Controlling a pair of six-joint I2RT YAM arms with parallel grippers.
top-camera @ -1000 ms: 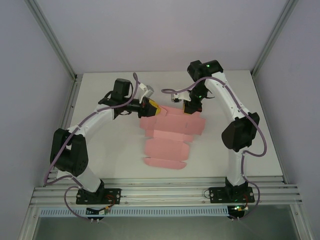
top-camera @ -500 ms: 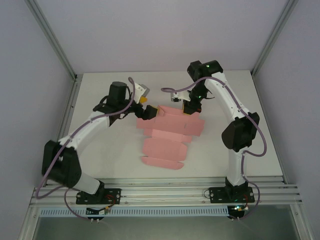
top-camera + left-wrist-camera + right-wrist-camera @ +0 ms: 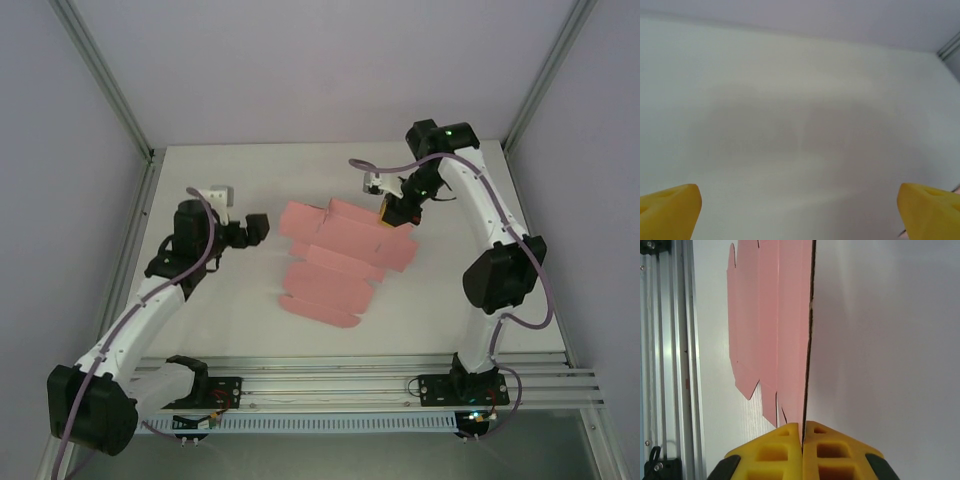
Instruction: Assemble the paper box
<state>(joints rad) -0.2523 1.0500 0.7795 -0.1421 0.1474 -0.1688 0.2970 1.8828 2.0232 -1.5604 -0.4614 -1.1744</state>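
The paper box (image 3: 335,265), still a flat pink die-cut sheet, is held up above mid-tabletop (image 3: 250,180). Its far right edge is clamped between the right fingers (image 3: 777,450), which are pressed together on it. The left fingers (image 3: 670,212) are spread wide, left of the sheet, with nothing held. With one thin edge pinched, the card could be creased, torn or dragged askew by any pull. A second ago the left fingers were at the sheet's far left corner; they have since been withdrawn, and the sheet has stayed in about the same place.
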